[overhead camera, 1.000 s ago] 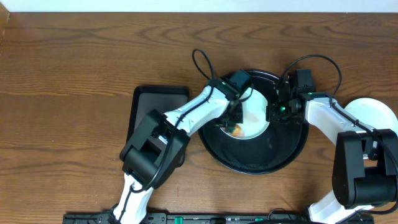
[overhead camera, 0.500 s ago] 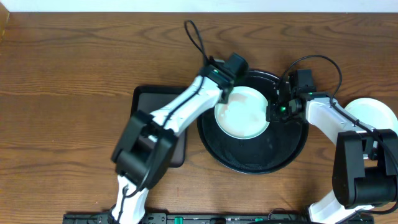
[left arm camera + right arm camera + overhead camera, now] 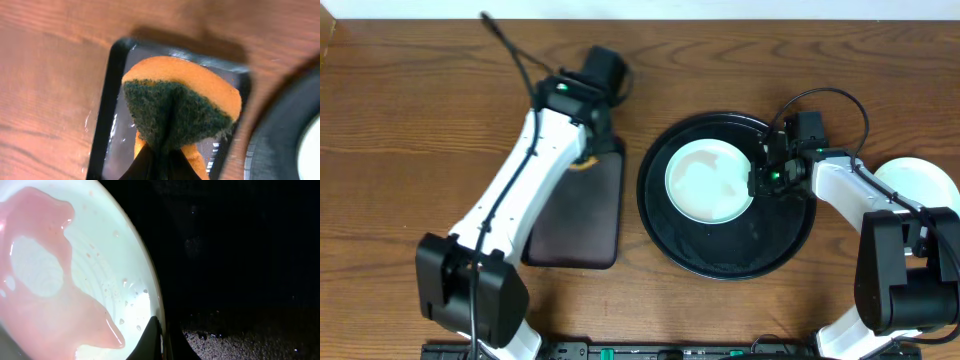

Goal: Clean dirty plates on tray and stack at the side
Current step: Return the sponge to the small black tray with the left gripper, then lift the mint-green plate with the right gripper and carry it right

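The left gripper (image 3: 159, 155) is clamping an orange sponge (image 3: 180, 105) with a dark green scouring face. Its jaws are pressing together on the sponge's pinched middle, so the foam is bulging out to either side. It is holding the sponge over the far end of the rectangular black tray (image 3: 585, 215), which is lying left of centre on the table (image 3: 420, 120). The sponge is not touching that tray. The round black tray (image 3: 720, 250) is sitting right of centre, its glossy floor beading with water drops. A mint-white plate (image 3: 705, 182) is resting inside it, nearer the tray's far side than its near rim. A pinkish watery film (image 3: 45, 305) is pooling across the plate's face. The right gripper (image 3: 160, 340) is pinching the plate's right rim, with one finger on the inner face, the other under the edge, and the jaws closed on it. At the right edge of the table a white plate (image 3: 935, 180) is lying off the tray, partly hidden by the right arm.
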